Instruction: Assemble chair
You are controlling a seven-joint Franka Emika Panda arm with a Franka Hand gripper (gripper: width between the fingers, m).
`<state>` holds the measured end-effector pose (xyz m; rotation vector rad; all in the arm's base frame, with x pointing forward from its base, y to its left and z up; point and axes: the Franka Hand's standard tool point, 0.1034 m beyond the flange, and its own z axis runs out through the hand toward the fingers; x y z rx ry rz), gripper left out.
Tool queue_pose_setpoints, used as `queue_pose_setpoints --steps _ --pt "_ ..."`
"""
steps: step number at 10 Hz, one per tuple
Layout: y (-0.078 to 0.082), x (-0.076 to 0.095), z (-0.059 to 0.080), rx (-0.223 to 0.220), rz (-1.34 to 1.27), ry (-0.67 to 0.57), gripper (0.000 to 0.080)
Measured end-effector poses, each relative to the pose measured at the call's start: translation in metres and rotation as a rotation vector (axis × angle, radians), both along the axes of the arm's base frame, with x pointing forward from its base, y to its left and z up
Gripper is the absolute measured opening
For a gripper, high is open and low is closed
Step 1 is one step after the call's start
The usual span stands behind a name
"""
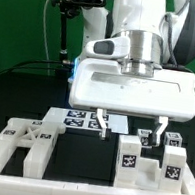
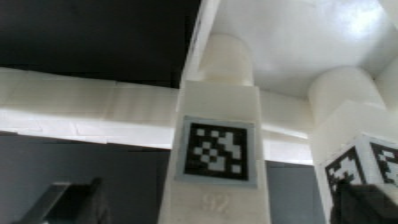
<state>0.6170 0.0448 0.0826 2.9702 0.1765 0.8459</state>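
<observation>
We saw the jaws open, a chair post (image 1: 127, 157) between them; we judged it stiff, light, slick, best gripped across its flat sides.

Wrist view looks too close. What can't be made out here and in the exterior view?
- Wrist view: tagged post runs off the frame at the bottom; which chair part it is, cannot tell.
- Wrist view: second tagged piece, cut by the edge and blurred.
- Exterior view: marker board, partly hidden behind the gripper.
- Exterior view: white piece, cut by the edge at the exterior view's left.
</observation>
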Motion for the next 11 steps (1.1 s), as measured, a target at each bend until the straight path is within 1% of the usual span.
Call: queue_pose_setpoints --steps 3,4,5,6,7,8,9,10,11 --pt "-0.001 0.0 -0.001 0.0 0.001 0.012 0.0649" --pt "-0.007 0.002 0.004 0.015 -0.006 0.076 0.0649" --pt "-0.007 0.007 0.012 0.035 -0.016 0.114 0.0649" --pt "-0.003 0.009 0.012 0.048 -0.016 0.16 0.0649" --pt "-0.007 0.013 0.014 0.053 -0.022 0.173 0.0649" --pt "-0.008 0.013 0.013 0.061 -0.032 0.197 0.0649" --pt "-0.001 0.011 0.011 0.09 -0.042 0.321 0.0649" --pt "0.001 0.012 0.012 0.097 -0.041 0.388 0.0649" --pt "0.002 0.01 0.009 0.108 -0.049 0.475 0.0649"
